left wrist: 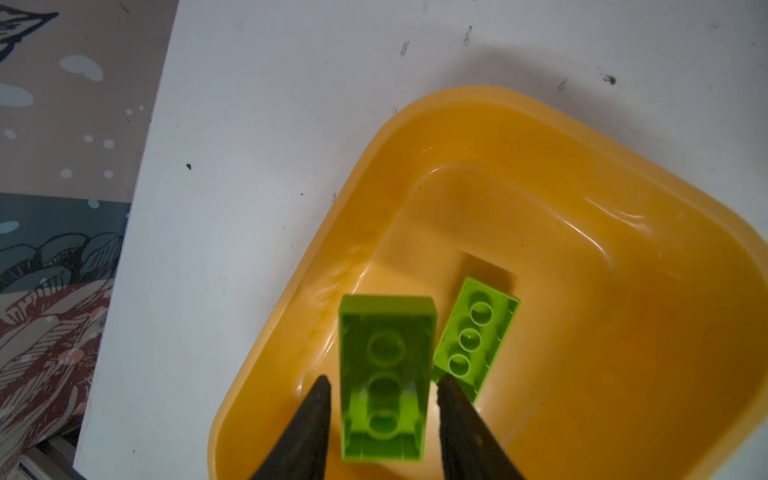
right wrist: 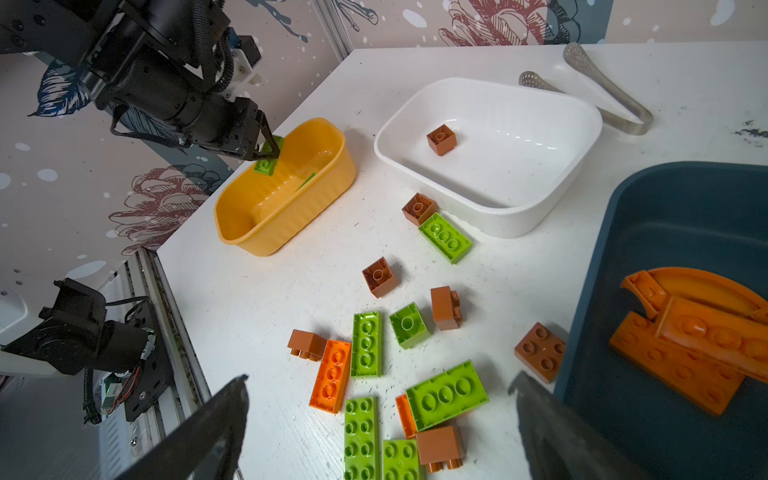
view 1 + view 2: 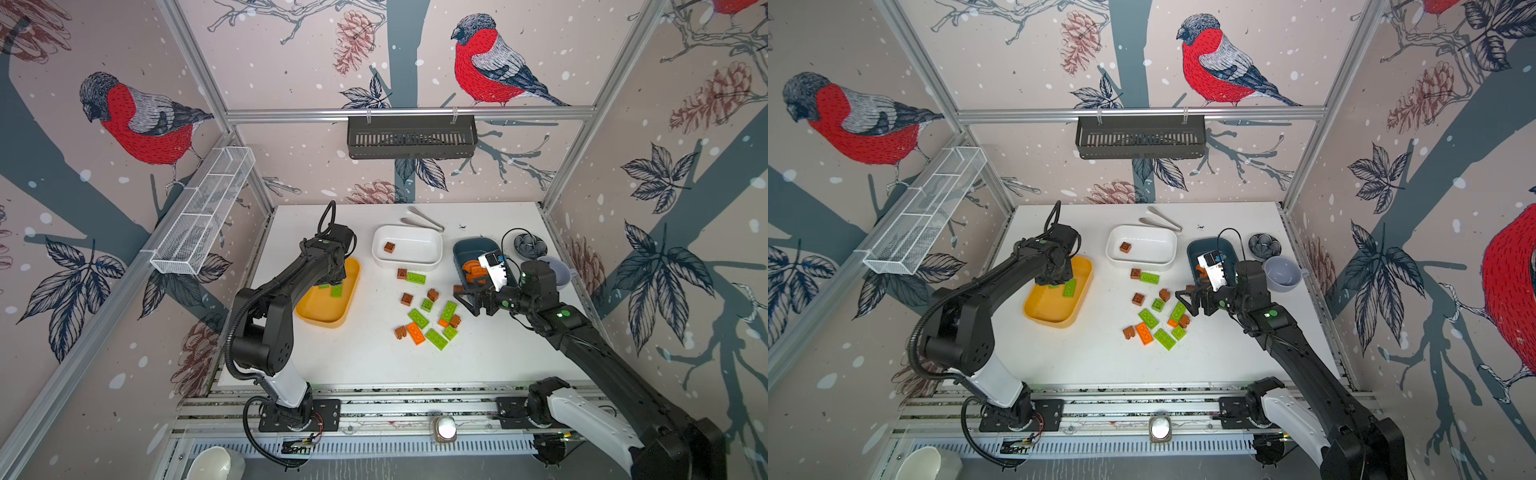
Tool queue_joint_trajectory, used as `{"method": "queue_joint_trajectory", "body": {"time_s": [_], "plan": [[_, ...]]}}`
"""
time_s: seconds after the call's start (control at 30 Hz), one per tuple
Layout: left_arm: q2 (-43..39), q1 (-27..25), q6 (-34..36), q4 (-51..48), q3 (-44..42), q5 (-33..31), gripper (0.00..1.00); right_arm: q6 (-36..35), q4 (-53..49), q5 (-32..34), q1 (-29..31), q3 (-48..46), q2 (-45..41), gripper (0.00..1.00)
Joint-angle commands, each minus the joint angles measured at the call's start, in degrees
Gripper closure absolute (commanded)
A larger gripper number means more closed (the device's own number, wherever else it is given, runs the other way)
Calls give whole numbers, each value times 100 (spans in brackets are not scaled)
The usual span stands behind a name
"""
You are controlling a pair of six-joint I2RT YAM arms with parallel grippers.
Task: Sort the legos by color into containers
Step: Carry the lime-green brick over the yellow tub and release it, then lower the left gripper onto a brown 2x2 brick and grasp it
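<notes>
release step: our left pincer (image 1: 382, 384) parted slightly around lime green brick (image 1: 386, 332) over mustard yellow tub (image 1: 623, 332). right pincer (image 2: 380, 376) wide apart, empty, above loose legos (image 2: 365, 345); next we likely grasp orange plate (image 2: 330, 376).

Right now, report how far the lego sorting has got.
Done: one green plate lies in the yellow tub, one brown cube in the white tub, and several orange pieces in the teal tub. In hand: another green brick between the jaws of the left gripper over the yellow tub; grip unclear. The right gripper is open, empty. Left: loose bricks, green, brown and orange, on the table.
</notes>
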Motion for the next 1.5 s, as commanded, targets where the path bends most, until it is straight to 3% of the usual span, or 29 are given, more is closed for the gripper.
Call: {"method": "queue_joint_trajectory", "body": {"time_s": [0.0, 0.1, 0.27, 0.5, 0.77, 1.17, 1.37, 1.47], "plan": [[138, 44, 365, 175, 155, -114, 38, 21, 161, 2, 6, 40, 25, 1], [160, 42, 329, 55, 260, 129, 23, 24, 160, 24, 2, 49, 37, 1], [-176, -206, 64, -210, 379, 957, 17, -26, 104, 103, -15, 99, 62, 1], [-742, -1234, -487, -276, 213, 2104, 18, -221, -125, 99, -163, 200, 117, 1], [-1206, -2347, 497, 739, -736, 3347, 22, -418, -330, -51, -501, 238, 113, 1], [-833, -3464, 1210, 1711, -1644, 2702, 26, -399, -507, -7, -528, 148, -151, 1], [-415, -3520, 1392, 1682, -1647, 2523, 33, -441, -612, 24, -538, 200, -177, 1], [-380, -3553, 1451, 1791, -1714, 2595, 42, -419, -611, 26, -545, 194, -203, 1]]}}
